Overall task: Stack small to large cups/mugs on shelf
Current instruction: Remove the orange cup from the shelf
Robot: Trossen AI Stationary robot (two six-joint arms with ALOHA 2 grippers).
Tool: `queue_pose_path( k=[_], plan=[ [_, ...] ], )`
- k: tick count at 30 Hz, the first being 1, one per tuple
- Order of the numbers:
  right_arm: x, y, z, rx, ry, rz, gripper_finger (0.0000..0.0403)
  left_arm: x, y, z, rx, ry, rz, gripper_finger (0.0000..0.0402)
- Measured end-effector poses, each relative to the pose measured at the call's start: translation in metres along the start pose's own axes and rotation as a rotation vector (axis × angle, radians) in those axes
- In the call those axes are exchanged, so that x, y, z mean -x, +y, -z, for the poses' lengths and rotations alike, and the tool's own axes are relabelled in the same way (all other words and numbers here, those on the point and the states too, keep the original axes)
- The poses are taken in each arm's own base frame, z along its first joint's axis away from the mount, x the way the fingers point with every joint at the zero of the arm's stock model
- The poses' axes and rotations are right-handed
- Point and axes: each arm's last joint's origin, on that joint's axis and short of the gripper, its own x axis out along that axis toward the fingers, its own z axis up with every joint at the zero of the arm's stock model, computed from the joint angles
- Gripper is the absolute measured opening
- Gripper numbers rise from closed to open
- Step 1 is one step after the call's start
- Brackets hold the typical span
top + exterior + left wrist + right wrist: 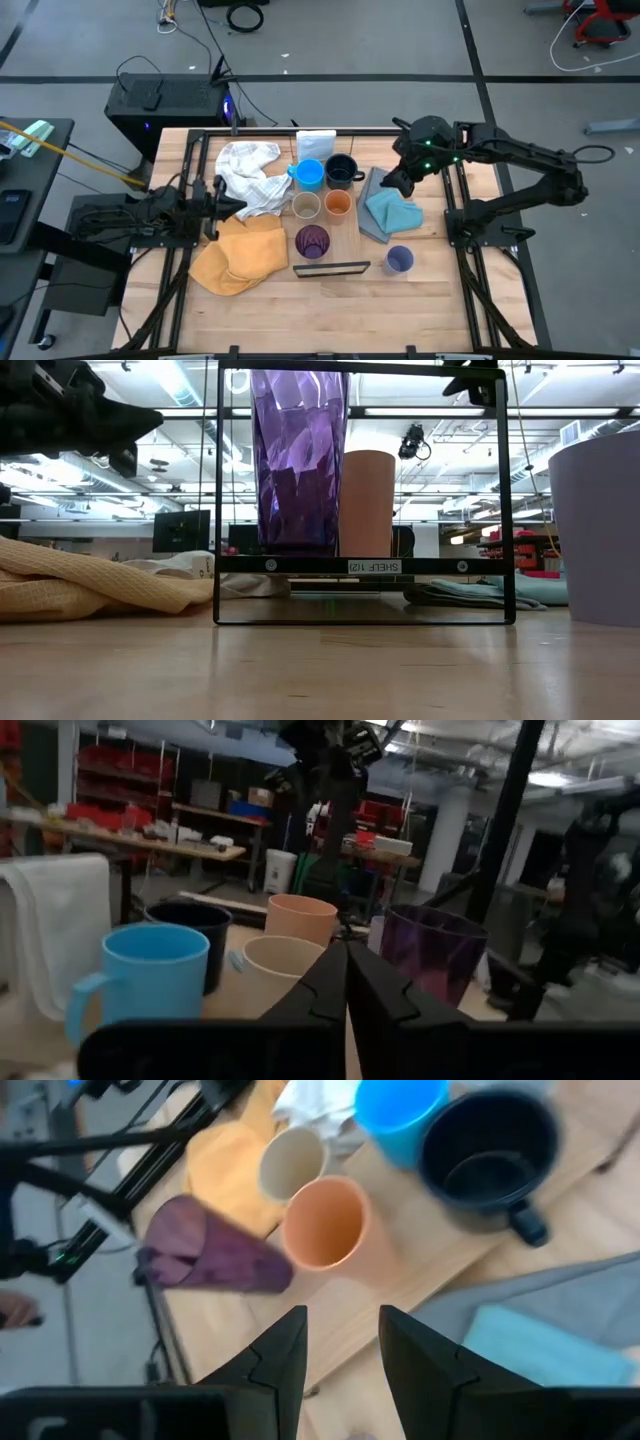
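The light wooden bench fills the middle of the high view, framed by black rails and standing on a grey floor crossed by dark seams. A black case sits on the floor at upper left of that view, with cables trailing behind it.

On the bench, the shelf runs up the centre as a narrow plank, its black frame at the lower end. Along it stand the dark purple tumbler, the tan cup and the orange cup side by side, then the light blue mug and the navy mug towards the top. The lavender cup stands off the shelf at lower right.

A white cloth lies left of the mugs, a yellow cloth below it, and a blue cloth right of the orange cup. A folded white cloth hangs at the upper edge.

The left gripper hovers at centre left over the cloths, fingers together and holding nothing. The right gripper hangs above the blue cloth, fingers apart and empty.

The low view shows a ceiling with strip lights behind the frame; the left wrist view shows red storage racks and worktables in the room.
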Motion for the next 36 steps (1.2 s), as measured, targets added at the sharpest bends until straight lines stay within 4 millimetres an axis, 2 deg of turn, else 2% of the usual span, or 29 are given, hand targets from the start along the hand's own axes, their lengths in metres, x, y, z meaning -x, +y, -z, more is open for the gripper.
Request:
queue_pose_path(
  k=[8, 15, 21, 25, 32, 36],
  plan=[
    [-0.014, 0.007, 0.002, 0.036, 0.070, -0.019, 0.0132, 0.000, 0.001, 0.007, -0.180, 0.077, -0.008, 0.0037],
    [-0.016, 0.007, 0.009, 0.067, 0.135, 0.007, 0.0132, 0.000, 0.002, 0.010, -0.153, 0.102, -0.012, 0.0019],
    [-0.014, 0.013, 0.039, 0.145, 0.370, 0.044, 0.0132, 0.000, 0.002, 0.010, -0.145, 0.103, -0.013, 0.0015],
    [-0.015, 0.020, 0.055, 0.258, 0.445, 0.049, 0.0132, 0.000, 0.002, 0.010, -0.137, 0.102, -0.020, 0.0023],
    [-0.045, 0.023, 0.090, 0.442, 0.544, 0.024, 0.0147, 0.000, 0.002, 0.010, -0.127, 0.101, -0.024, 0.0028],
    [-0.058, 0.019, 0.107, 0.466, 0.592, 0.032, 0.0165, 0.000, 0.002, 0.010, -0.126, 0.101, -0.024, 0.0022]
  ],
)
